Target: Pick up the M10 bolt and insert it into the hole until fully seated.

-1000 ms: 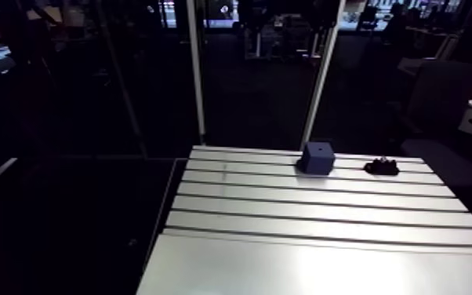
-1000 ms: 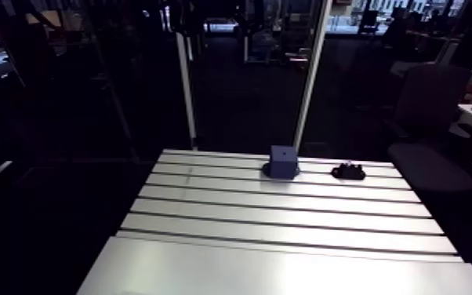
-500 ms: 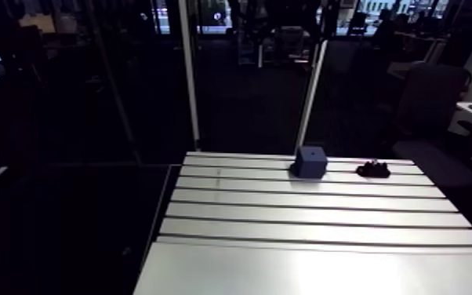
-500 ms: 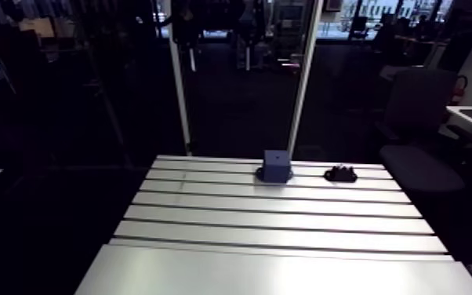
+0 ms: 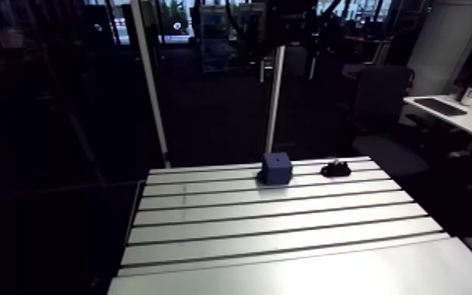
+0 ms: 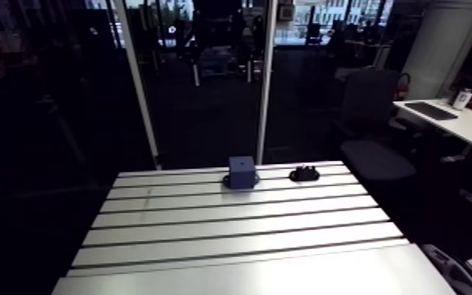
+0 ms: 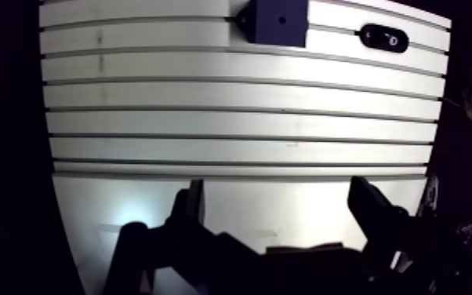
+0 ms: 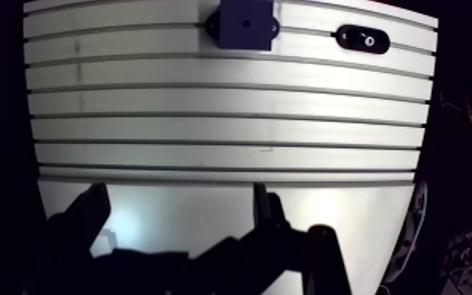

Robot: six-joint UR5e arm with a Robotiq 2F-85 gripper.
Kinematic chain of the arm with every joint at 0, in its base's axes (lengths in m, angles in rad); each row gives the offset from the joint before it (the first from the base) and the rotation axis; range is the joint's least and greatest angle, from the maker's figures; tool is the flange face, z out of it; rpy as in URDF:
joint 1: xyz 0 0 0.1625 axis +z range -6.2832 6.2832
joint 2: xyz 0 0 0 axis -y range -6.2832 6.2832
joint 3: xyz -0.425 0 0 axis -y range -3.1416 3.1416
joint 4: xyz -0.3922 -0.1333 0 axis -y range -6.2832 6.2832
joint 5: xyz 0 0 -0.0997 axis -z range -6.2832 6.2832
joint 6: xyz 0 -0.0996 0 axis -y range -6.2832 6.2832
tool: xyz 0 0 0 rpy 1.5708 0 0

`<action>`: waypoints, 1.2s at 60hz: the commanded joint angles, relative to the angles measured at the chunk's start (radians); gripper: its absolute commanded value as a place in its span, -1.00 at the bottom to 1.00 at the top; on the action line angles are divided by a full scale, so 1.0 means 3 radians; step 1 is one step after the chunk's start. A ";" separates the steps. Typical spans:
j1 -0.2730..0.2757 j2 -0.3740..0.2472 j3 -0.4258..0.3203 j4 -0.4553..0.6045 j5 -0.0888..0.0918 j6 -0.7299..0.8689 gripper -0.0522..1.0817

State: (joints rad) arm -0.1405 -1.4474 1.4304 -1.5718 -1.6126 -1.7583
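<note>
**Tool wide open, holding nothing**

Tool [image 7: 282,210] first: in the wrist view you see its two dark fingers [image 7: 195,210] spread far apart. Nothing sits between them. They hang over the smooth near part of the counter [image 7: 208,118].

Look ahead of the tool, far across the slots of the counter. You see a dark blue block [image 7: 270,17] near the far edge. It has a small hole [image 8: 245,23] in its top. Near the block, but not touching it, lies a small black thing with a bright dot on it. That looks like the bolt [image 7: 384,38]. Both are well apart from the tool.

In the arm view you see the block standing upright near the back edge of the counter. The bolt sits beside it, with a gap between them. It is too small and dark for you to see its shape well.
</note>
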 commanded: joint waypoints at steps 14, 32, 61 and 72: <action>-0.0700 0.0200 0.0273 -0.0829 0.0005 -0.0728 -0.90; -0.0824 0.0488 0.0276 -0.1088 0.0014 -0.0959 -0.89; -0.1033 0.0800 0.0255 -0.1456 0.0024 -0.1175 -0.89; -0.1074 0.0927 0.0267 -0.1572 0.0044 -0.1203 -0.89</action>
State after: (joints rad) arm -0.4271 -1.2408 1.5057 -1.9657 -1.6066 -2.0868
